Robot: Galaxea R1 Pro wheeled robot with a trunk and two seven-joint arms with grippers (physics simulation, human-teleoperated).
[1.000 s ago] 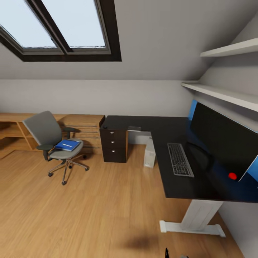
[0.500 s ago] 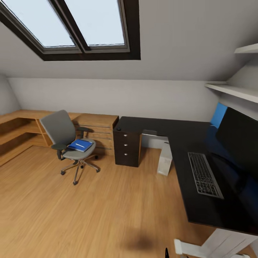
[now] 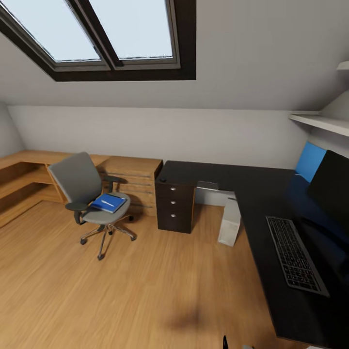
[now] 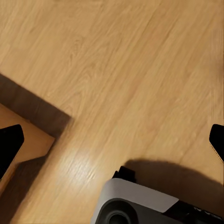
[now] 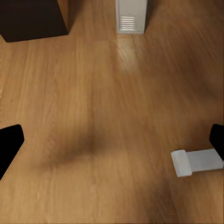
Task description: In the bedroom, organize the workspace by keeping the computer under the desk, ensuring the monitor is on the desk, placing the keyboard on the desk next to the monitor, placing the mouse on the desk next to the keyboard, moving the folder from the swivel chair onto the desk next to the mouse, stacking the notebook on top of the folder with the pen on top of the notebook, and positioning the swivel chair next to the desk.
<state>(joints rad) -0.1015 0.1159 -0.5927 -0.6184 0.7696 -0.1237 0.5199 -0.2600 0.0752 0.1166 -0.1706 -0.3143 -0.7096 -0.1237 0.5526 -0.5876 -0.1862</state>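
Note:
The grey swivel chair [image 3: 80, 186] stands on the wood floor at the left, away from the desk. On its seat lies the blue folder [image 3: 107, 202] with the thin white pen [image 3: 109, 202] across it. The black L-shaped desk [image 3: 228, 173] runs along the right, with the keyboard [image 3: 295, 254] and the monitor [image 3: 335, 188] on it. The white computer [image 3: 230, 222] [image 5: 130, 16] stands under the desk. A small dark lump on the desk corner looks like the mouse [image 3: 163, 180], and a flat grey piece at the desk's edge may be the notebook [image 3: 207, 185]. My left gripper [image 4: 113, 142] and right gripper [image 5: 113, 142] hang open over bare floor.
A light wood drawer chest and low shelving [image 3: 131, 177] line the back wall behind the chair. The dark three-knob drawer unit [image 3: 175, 208] [image 5: 30, 18] carries the desk's left end. The desk's white foot [image 5: 196, 162] lies on the floor. My own base [image 4: 135, 200] is below the left gripper.
The whole head picture has shifted: the desk and monitor slid toward the right edge and more of the left wall shelving came in. The camera moved; the chair, folder and keyboard kept their places.

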